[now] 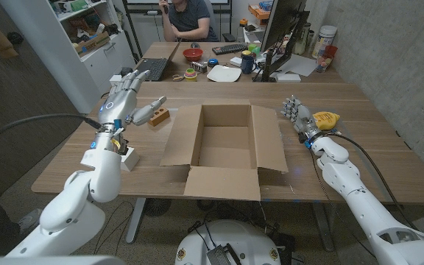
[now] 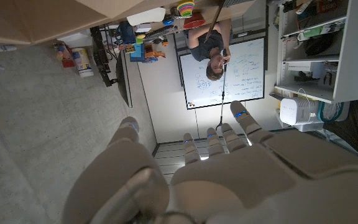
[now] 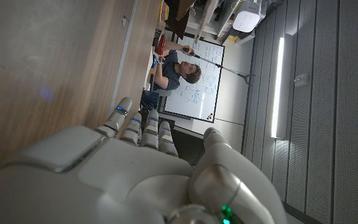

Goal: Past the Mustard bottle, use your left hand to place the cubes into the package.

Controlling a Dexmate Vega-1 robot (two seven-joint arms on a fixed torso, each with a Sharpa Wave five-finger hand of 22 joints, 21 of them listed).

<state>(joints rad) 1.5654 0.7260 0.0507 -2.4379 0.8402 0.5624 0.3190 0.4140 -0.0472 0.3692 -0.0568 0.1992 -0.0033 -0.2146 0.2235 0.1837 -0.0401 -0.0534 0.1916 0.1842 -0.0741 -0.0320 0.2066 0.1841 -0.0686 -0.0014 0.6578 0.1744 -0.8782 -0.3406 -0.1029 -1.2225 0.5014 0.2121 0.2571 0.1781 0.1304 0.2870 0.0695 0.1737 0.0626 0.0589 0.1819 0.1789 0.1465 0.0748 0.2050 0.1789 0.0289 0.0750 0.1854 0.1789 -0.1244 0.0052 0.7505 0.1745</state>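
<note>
Left robot hand wide, empty, above block. Block likely light, rigid wood: pinch across sides. Box open.

Both arms: glossy white rounded shells in segments, darker seams at the joints. Left hand: pale silver-grey, its fingers slim and segmented, with a small blue light on the wrist cuff. A black cable loops away from the left forearm. Right hand: same grey finish, with a black cable trailing along the forearm. In the left wrist view, the fingers carry small blue lights. In the right wrist view, a green light glows near the thumb base, and blue dots mark the fingers.
</note>
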